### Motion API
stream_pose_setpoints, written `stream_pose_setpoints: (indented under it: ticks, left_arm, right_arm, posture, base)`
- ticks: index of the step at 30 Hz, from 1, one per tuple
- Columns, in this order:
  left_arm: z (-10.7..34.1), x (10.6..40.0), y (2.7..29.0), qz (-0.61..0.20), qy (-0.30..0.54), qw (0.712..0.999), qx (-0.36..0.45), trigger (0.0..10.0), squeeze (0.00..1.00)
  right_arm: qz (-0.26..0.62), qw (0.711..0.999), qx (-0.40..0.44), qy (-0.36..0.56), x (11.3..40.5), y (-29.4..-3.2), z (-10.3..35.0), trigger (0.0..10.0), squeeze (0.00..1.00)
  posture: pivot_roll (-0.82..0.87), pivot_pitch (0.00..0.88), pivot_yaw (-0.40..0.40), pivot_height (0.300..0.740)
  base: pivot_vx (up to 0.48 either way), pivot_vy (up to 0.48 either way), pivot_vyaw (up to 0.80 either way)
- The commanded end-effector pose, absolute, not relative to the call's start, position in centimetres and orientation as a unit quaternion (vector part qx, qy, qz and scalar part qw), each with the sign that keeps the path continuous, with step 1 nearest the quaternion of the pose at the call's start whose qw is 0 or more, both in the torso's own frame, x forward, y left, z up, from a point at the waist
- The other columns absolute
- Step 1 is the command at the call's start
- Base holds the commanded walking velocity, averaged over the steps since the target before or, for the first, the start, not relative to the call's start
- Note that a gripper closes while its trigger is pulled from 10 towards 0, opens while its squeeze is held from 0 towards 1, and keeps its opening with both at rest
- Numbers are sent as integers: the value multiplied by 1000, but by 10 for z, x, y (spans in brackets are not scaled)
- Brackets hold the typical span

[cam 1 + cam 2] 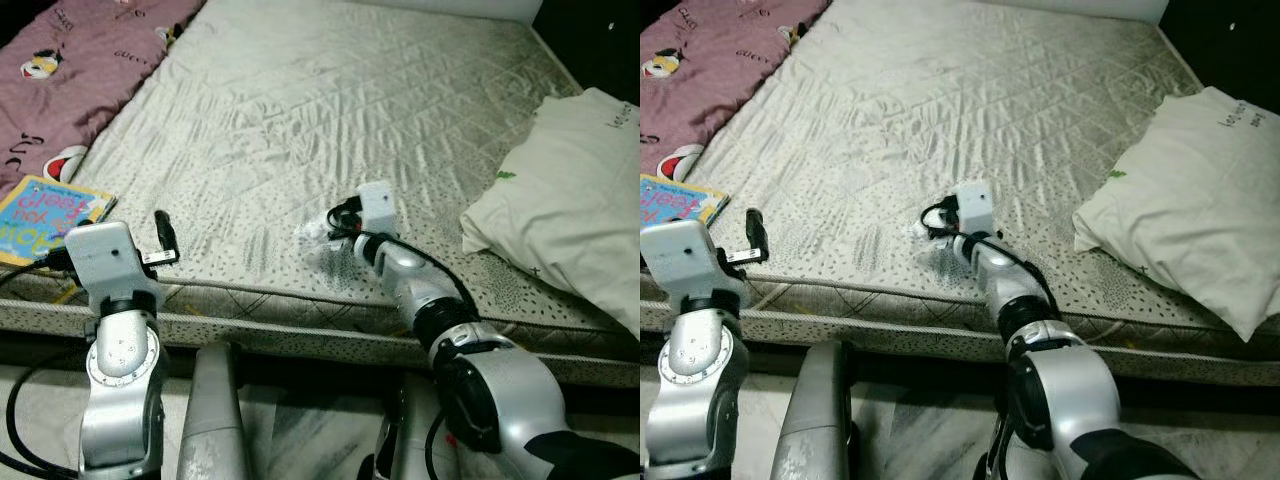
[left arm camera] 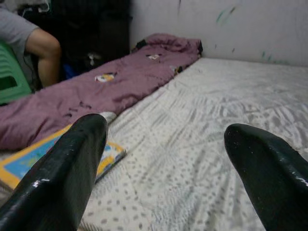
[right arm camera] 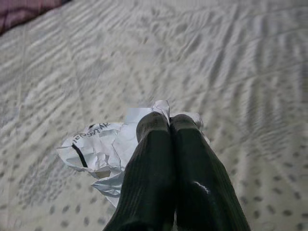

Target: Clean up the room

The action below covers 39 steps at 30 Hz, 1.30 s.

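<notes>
Pinching a crumpled white paper wrapper with black print point(image 3: 103, 149), the right end effector point(image 3: 169, 121) is pressing its two fingers together at the wrapper's edge, above the pale quilted mattress point(image 1: 330, 110). The left end effector point(image 2: 166, 144) is hovering with its fingers spread apart over the mattress's near edge, a colourful children's book point(image 1: 45, 215) lying just beside it, a purple patterned blanket point(image 1: 85, 60) beyond.

white pillow point(image 1: 575, 190); purple blanket point(image 1: 90, 60); person's leg point(image 2: 42, 50)
</notes>
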<state>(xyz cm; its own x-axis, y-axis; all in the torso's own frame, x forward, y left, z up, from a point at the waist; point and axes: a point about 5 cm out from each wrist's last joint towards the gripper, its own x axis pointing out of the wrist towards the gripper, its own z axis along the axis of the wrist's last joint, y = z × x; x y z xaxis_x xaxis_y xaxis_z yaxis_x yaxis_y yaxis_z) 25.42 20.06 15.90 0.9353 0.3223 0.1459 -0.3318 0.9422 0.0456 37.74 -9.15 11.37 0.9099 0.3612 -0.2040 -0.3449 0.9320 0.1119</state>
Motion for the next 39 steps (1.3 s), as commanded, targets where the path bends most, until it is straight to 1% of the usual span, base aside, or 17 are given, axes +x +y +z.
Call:
stream_pose_setpoints:
  ticks: [1, 2, 3, 4, 8, 10, 13, 16, 18, 19, 22, 26, 28, 31, 35, 36, 39]
  left_arm:
    - [158, 257, 202, 164, -74, 983, 35, 10000, 0]
    - [159, 258, 202, 164, -76, 983, 34, 10000, 0]
    - [161, 261, 202, 161, -81, 983, 38, 10000, 0]
    - [162, 263, 202, 161, -84, 982, 44, 10000, 0]
    - [162, 268, 207, 165, -90, 981, 54, 10000, 0]
    - [161, 268, 208, 160, -90, 982, 49, 10000, 0]
    - [157, 264, 209, 158, -87, 982, 48, 10000, 0]
    - [149, 255, 208, 158, -81, 983, 42, 10000, 0]
    - [148, 255, 207, 158, -81, 983, 42, 10000, 0]
    - [147, 253, 207, 158, -81, 983, 42, 10000, 0]
    - [144, 242, 206, 158, -79, 984, 40, 10000, 0]
    - [140, 232, 206, 149, -70, 986, 40, 10000, 0]
    - [135, 232, 198, 124, -62, 990, 40, 10000, 0]
    - [136, 232, 193, 115, -63, 991, 32, 10000, 0]
    - [135, 229, 187, 122, -60, 990, 36, 10000, 0]
    - [133, 227, 182, 112, -57, 992, 28, 10000, 0]
    - [130, 225, 179, 110, -51, 992, 28, 10000, 0]
  right_arm:
    - [178, 977, 43, 107, 377, -102, 115, 0, 0]
    - [175, 978, 43, 103, 377, -107, 116, 0, 0]
    - [164, 980, 41, 103, 378, -120, 117, 6667, 0]
    - [159, 981, 41, 103, 378, -127, 118, 10000, 0]
    - [158, 983, 41, 84, 375, -143, 125, 10000, 0]
    - [157, 984, 37, 72, 373, -146, 127, 10000, 0]
    - [144, 989, 12, 36, 355, -154, 129, 10000, 0]
    - [142, 989, -26, -20, 339, -152, 130, 10000, 0]
    - [141, 989, -25, -23, 337, -152, 131, 10000, 0]
    - [136, 990, -6, -21, 334, -152, 130, 10000, 0]
    - [73, 993, -26, -89, 318, -162, 137, 10000, 0]
    - [45, 997, 22, -57, 294, -178, 129, 10000, 0]
    - [76, 996, 14, -44, 278, -175, 122, 10000, 0]
    - [75, 996, 14, -38, 275, -172, 124, 10000, 0]
    - [71, 997, 22, -35, 276, -166, 128, 10000, 0]
    - [74, 997, 22, -33, 280, -158, 133, 10000, 0]
    - [69, 997, 31, -27, 287, -148, 136, 10000, 0]
  posture:
    - [66, 0, -43, 537]
    - [64, 0, -40, 537]
    - [49, 0, -25, 537]
    - [45, 0, -21, 537]
    - [24, 0, -7, 537]
    - [15, 0, -7, 537]
    - [1, 0, -9, 537]
    - [2, 0, -14, 537]
    - [2, 0, -14, 537]
    - [9, 0, -18, 537]
    - [12, 0, -9, 537]
    - [-27, 0, 14, 537]
    - [-37, 0, 13, 537]
    - [-50, 0, 16, 537]
    - [-61, 0, 18, 537]
    - [-60, 0, 17, 537]
    - [-56, 0, 18, 537]
  base:
    - [0, 0, 0]
    - [0, 0, 0]
    - [0, 0, 0]
    - [0, 0, 0]
    - [0, 0, 0]
    - [0, 0, 0]
    - [0, 0, 0]
    - [0, 0, 0]
    - [0, 0, 0]
    - [0, 0, 0]
    - [0, 0, 0]
    - [0, 0, 0]
    - [0, 0, 0]
    - [0, 0, 0]
    - [0, 0, 0]
    - [0, 0, 0]
    - [0, 0, 0]
